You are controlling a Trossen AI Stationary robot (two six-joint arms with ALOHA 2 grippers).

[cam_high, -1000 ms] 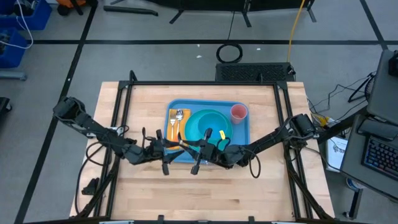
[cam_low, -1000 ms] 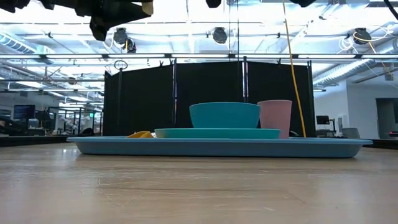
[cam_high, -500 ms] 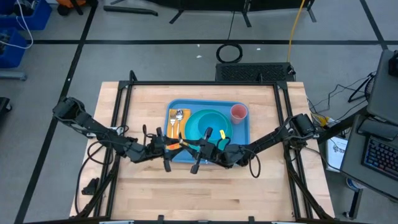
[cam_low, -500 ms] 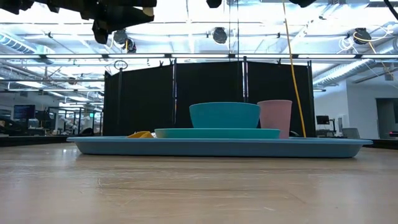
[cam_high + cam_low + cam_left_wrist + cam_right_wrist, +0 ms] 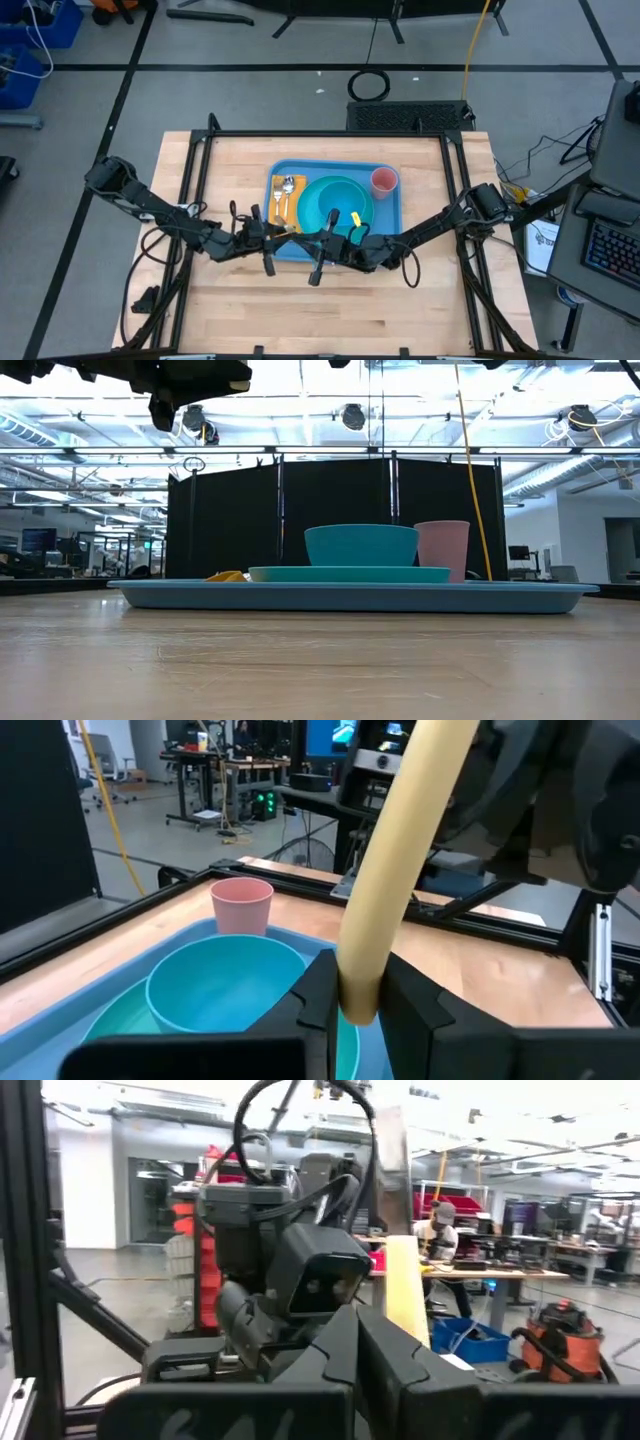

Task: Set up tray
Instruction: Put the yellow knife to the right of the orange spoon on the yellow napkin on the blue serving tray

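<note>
Left wrist view shows my left gripper (image 5: 358, 1003) clamped on a pale yellow handle (image 5: 400, 850) that my right gripper (image 5: 357, 1345), shut, does not hold. Below sits the tray (image 5: 388, 222), mid-table.
</note>
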